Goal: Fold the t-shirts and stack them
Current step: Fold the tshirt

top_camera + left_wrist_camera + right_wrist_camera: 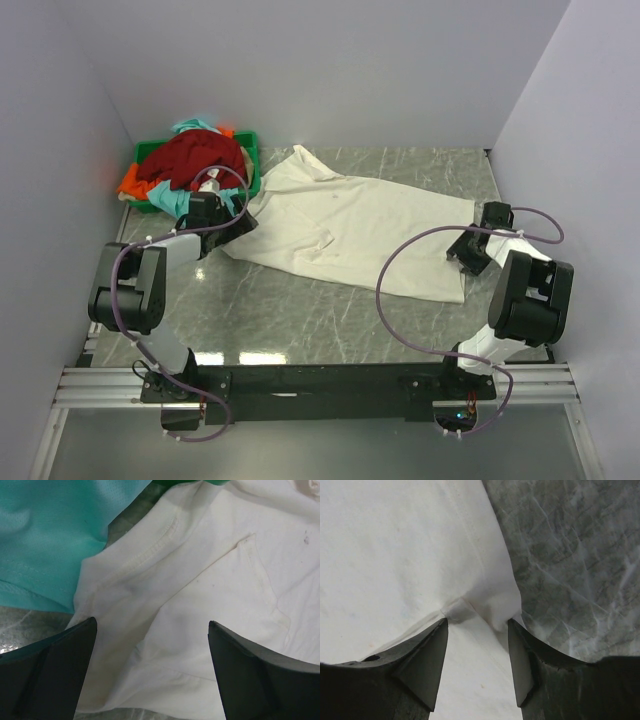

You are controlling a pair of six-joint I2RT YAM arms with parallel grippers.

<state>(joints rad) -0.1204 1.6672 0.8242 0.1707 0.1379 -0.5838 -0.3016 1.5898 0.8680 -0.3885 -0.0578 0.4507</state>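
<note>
Cream-white t-shirt [370, 235] sprawls limp and light on the table [300, 320], left gripper [152, 625] gaping over its left end, right gripper [477, 622] straddling a puckered hem corner, a good pinch point, grip itself unclear.

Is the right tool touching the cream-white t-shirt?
Touching. In the right wrist view, the right tool has cloth of the cream-white t-shirt bunched against both fingertips.
</note>
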